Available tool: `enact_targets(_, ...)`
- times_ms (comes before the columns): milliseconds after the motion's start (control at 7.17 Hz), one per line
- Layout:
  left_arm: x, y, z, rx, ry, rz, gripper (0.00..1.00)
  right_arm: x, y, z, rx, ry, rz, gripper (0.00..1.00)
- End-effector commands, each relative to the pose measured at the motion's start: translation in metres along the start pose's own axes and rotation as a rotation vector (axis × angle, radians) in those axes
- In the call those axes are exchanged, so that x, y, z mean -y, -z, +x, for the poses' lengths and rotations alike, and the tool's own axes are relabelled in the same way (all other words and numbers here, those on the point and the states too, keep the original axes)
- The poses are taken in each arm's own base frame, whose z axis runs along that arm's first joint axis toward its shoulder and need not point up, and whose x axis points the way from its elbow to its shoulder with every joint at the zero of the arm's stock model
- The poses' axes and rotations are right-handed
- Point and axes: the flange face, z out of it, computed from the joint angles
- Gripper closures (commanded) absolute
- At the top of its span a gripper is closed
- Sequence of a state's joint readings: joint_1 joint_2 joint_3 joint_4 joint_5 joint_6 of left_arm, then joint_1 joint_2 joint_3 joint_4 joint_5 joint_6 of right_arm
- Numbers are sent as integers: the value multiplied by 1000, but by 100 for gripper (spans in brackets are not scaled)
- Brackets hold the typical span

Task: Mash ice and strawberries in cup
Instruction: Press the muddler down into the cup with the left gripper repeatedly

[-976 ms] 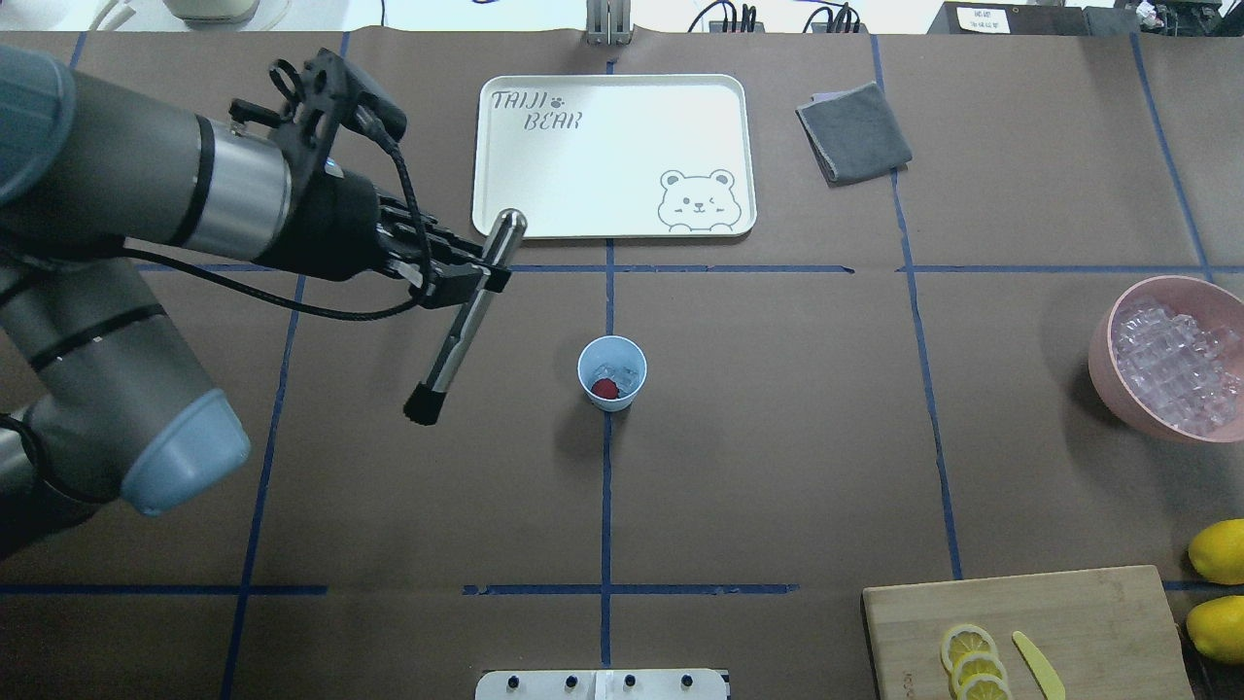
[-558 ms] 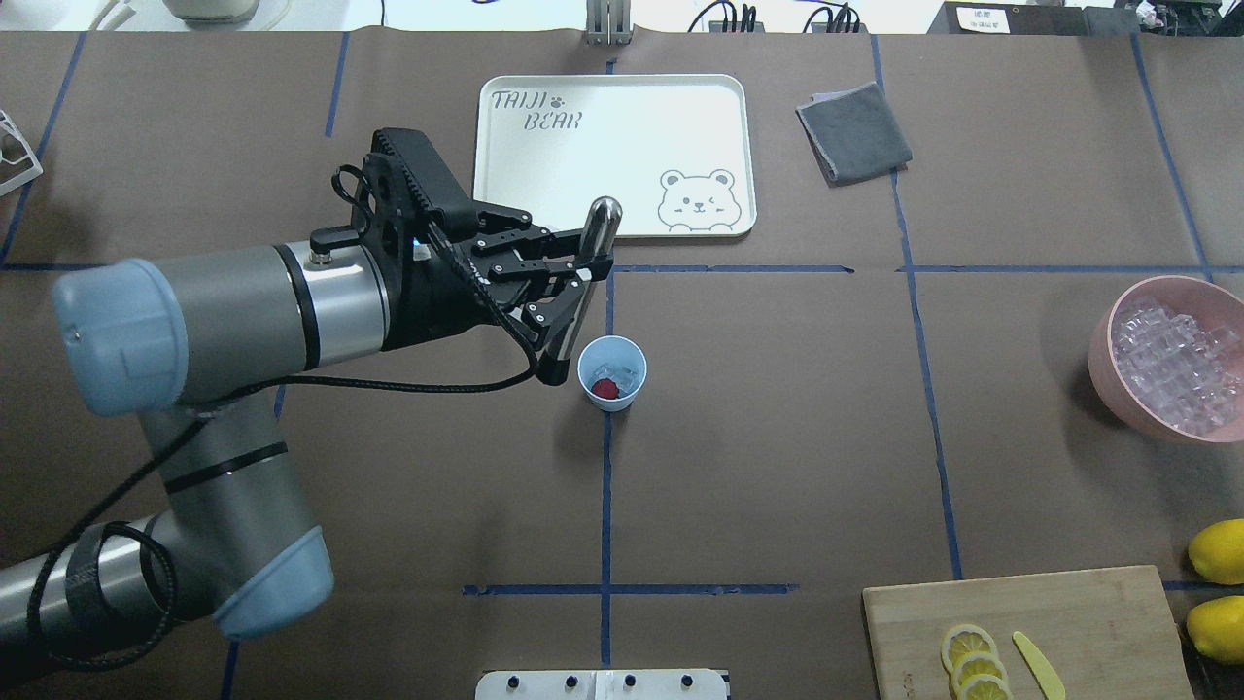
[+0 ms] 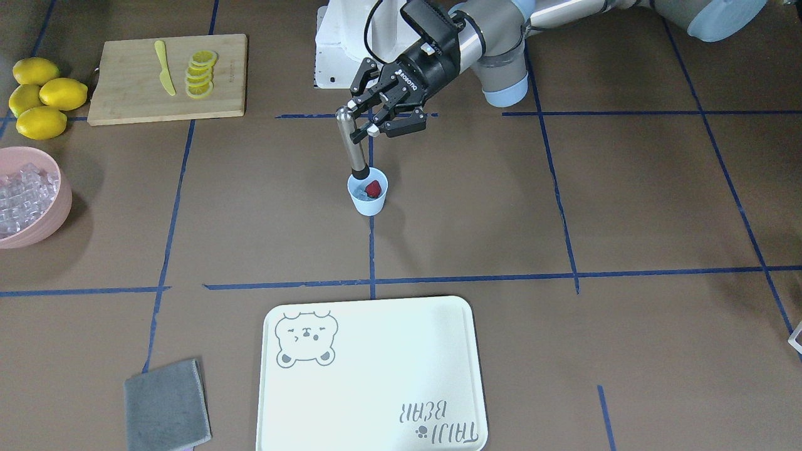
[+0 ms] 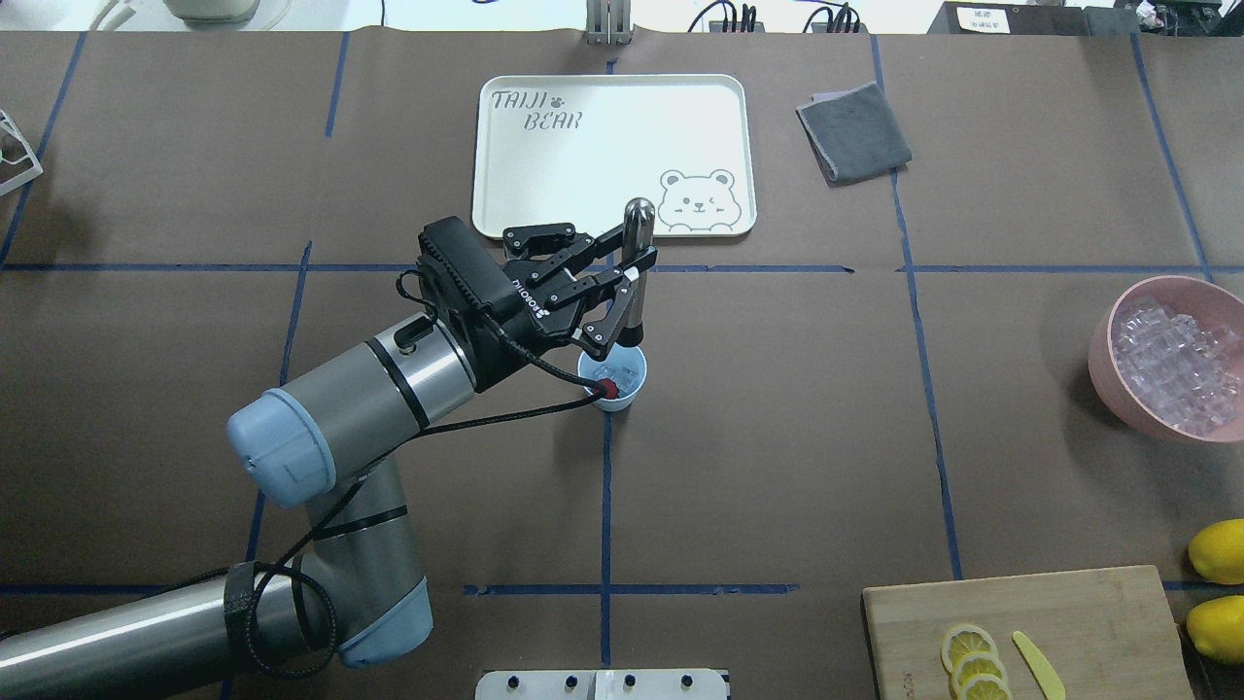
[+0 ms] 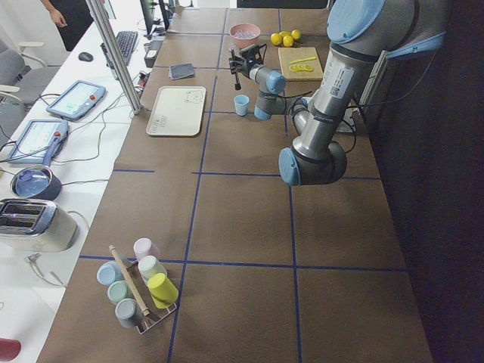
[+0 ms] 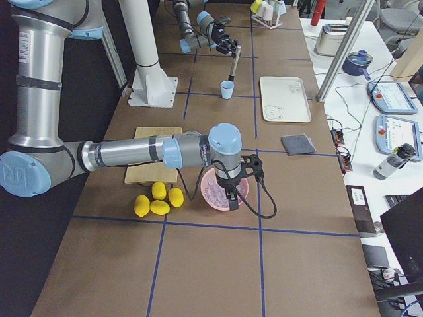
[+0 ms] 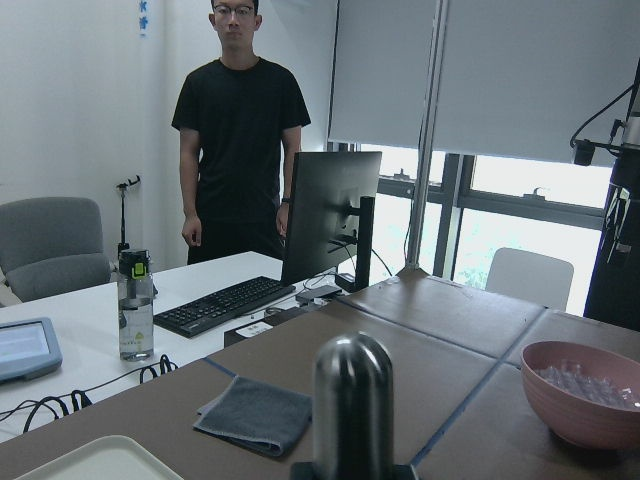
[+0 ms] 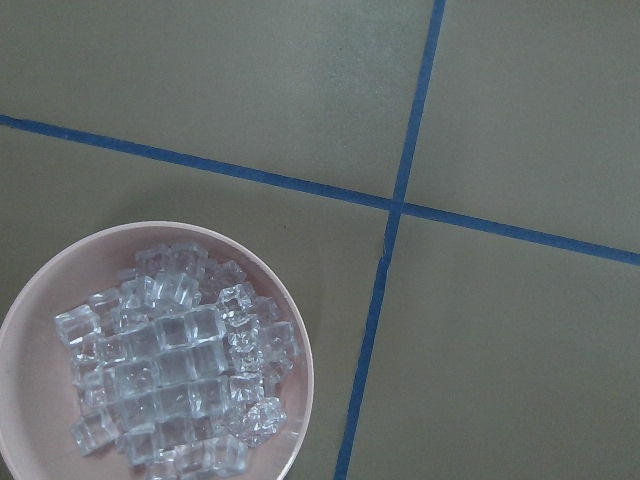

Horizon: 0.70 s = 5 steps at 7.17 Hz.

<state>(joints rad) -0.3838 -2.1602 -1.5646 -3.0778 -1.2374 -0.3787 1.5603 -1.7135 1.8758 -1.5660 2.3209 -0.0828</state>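
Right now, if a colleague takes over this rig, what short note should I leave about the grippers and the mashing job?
Left gripper: shut on the muddler, held upright, black tip at the mouth of the cup.
Right gripper: above the pink bowl; wide open.
In the cup: ice and a strawberry that looks whole.
Done: muddler brought to the cup. Left: all the mashing.

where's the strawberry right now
In the front-facing view, the strawberry sits inside the blue cup near the table's centre, just below and right of the muddler and its black tip.
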Motion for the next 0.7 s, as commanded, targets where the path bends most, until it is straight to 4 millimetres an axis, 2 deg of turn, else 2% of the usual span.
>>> enact_targets(0,-16,4,4,-13,-36,13,98,1,1,0,0,0,2,0)
enact_targets(139,-31,13,1,-23,-49,24,99,1,1,0,0,0,2,0)
enact_targets(279,-46,16,12,-42,-69,22,99,1,1,0,0,0,2,0)
enact_targets(558,-53,19,16,-22,-70,19,99,0,0,0,0,-1,1,0)
